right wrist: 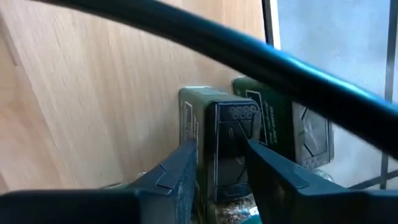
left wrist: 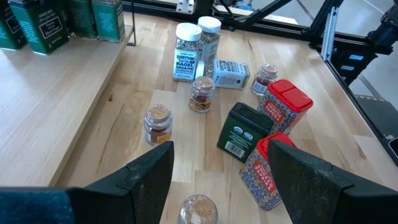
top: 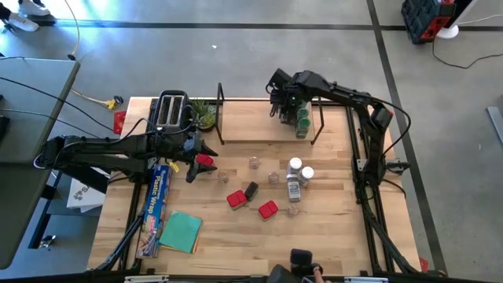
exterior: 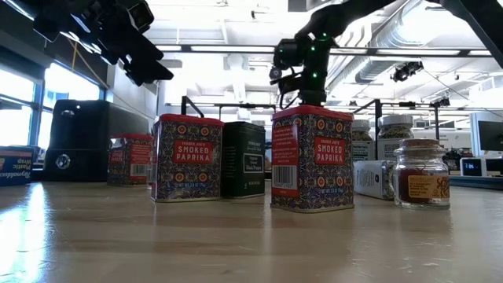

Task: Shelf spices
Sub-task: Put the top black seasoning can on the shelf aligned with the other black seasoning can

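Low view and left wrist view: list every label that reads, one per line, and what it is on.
"TRADER JOE'S SMOKED PAPRIKA": front red tin.
"SMOKED PAPRIKA": second red tin.
"BAGEL": white-lidded jar, the rest too small.
Dark green tin, brown jar, blue foil box: print blurred, unreadable.

1. The whole counter is seen from straight above, far off.
2. From counter height, the spice tins are viewed level and close.
3. The same spices are looked down on from the left wrist.
4. The shelf is faced very closely from the right wrist.
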